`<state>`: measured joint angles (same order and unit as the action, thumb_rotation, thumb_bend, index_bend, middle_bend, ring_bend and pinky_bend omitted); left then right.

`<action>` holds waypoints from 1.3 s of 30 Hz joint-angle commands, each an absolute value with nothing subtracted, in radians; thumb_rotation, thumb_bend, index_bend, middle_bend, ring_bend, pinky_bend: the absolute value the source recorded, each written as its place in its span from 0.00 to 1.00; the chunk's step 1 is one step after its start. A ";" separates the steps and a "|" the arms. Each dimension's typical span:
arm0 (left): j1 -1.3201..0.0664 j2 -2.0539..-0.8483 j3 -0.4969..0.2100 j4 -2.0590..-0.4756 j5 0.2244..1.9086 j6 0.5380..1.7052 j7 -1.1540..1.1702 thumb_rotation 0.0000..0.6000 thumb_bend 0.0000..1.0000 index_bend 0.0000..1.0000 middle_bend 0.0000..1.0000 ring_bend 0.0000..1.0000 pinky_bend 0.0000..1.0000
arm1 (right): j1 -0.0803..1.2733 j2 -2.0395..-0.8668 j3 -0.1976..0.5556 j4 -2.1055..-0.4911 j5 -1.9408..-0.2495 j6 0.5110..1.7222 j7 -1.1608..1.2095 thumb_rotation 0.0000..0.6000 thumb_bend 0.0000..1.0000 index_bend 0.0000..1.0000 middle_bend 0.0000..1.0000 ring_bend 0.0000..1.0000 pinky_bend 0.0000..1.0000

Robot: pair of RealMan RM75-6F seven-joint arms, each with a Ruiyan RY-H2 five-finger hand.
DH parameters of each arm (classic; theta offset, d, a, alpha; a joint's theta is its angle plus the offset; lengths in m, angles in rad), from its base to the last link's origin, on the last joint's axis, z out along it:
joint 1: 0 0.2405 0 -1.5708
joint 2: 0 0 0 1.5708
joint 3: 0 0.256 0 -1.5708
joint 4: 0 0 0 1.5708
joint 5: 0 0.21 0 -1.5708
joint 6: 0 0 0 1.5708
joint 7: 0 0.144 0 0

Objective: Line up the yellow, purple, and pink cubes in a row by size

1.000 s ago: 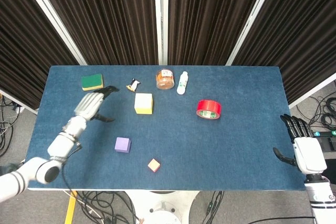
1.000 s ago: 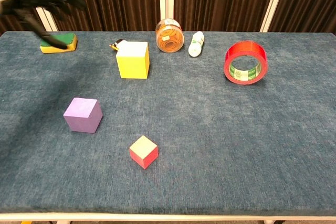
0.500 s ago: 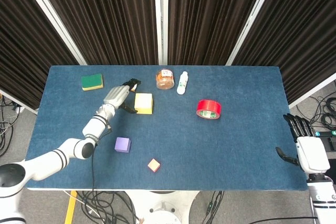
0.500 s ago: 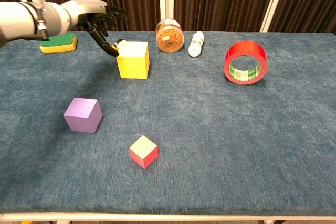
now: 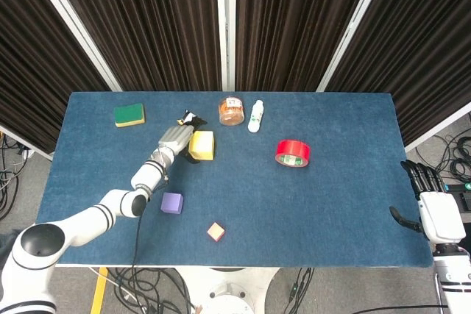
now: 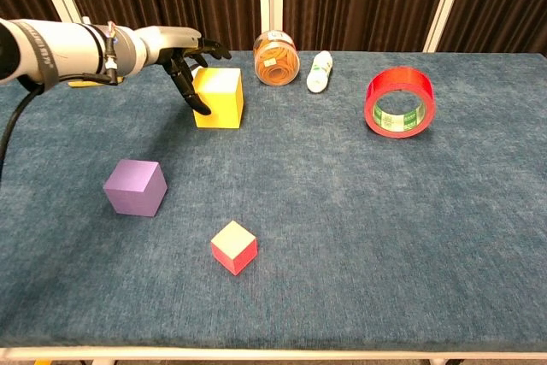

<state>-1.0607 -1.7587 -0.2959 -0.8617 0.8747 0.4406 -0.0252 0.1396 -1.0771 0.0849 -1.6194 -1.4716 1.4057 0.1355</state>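
Head view: the robot's left hand (image 5: 175, 140) reached the large yellow cube (image 5: 202, 145) at the blue table's (image 5: 346, 189) rear, fingers spread beside it, not yet gripping; the right hand (image 5: 436, 215) hung open off the edge.

Chest view: the medium purple cube (image 6: 135, 186) and small pink cube (image 6: 234, 246) sat nearer the front; closing on yellow appeared next.

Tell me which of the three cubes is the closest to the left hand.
The yellow cube, the largest one. The left hand is right beside it, while the purple cube and pink cube lie apart, nearer the table's front.
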 commanded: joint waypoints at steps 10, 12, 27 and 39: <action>-1.103 -1.856 -0.300 -0.730 0.855 0.465 -0.001 1.00 0.09 0.45 0.50 0.41 0.36 | 0.141 -1.076 0.087 -1.619 -1.459 1.397 0.134 1.00 0.16 0.00 0.05 0.00 0.00; -1.099 -1.852 -0.307 -0.747 0.858 0.479 -0.005 1.00 0.10 0.48 0.54 0.46 0.39 | 0.142 -1.076 0.087 -1.617 -1.460 1.395 0.136 1.00 0.16 0.00 0.05 0.00 0.00; -1.076 -1.729 -0.289 -1.175 0.632 0.690 0.235 1.00 0.11 0.49 0.56 0.51 0.47 | 0.130 -1.077 0.078 -1.602 -1.480 1.415 0.165 1.00 0.16 0.00 0.05 0.00 0.00; -1.140 -1.814 -0.262 -1.210 0.458 0.809 0.441 1.00 0.09 0.39 0.50 0.47 0.47 | 0.119 -1.073 0.073 -1.594 -1.479 1.421 0.174 1.00 0.16 0.00 0.05 0.00 0.00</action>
